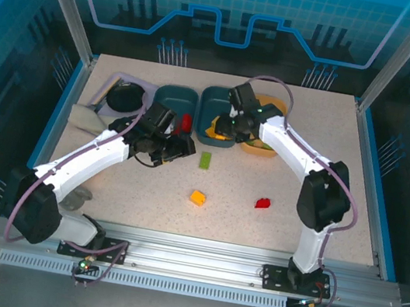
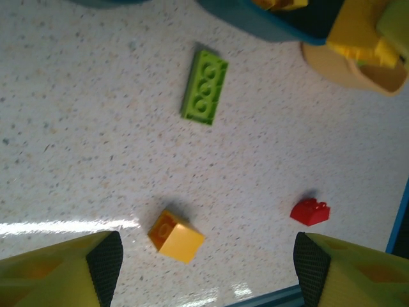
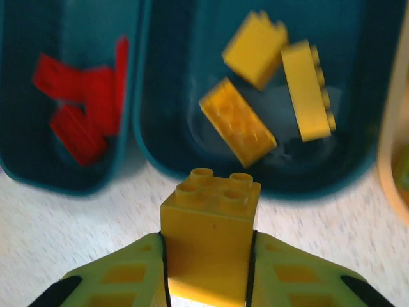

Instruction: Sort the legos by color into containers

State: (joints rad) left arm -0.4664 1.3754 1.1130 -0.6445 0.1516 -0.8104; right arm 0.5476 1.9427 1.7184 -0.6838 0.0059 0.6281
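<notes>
Three legos lie loose on the table: a green one (image 1: pixel 205 160) (image 2: pixel 204 86), an orange-yellow one (image 1: pixel 198 197) (image 2: pixel 176 236) and a red one (image 1: pixel 263 203) (image 2: pixel 310 212). My left gripper (image 1: pixel 178 147) (image 2: pixel 208 268) hangs open above them, holding nothing. My right gripper (image 1: pixel 223 131) (image 3: pixel 208 256) is shut on a yellow lego (image 3: pixel 209 233) at the near rim of the middle teal container (image 1: pixel 214 96) (image 3: pixel 179 77), which holds three yellow bricks (image 3: pixel 238 121). The left teal container (image 1: pixel 168 100) (image 3: pixel 25 38) holds red bricks (image 3: pixel 77 109). The orange container (image 1: pixel 261 149) (image 2: pixel 345 73) stands on the right.
A black round bowl (image 1: pixel 125 98) on a lavender tray sits at the back left, with a pale object (image 1: pixel 85 118) beside it. The table's blue edge (image 2: pixel 396 224) runs close to the red brick in the left wrist view.
</notes>
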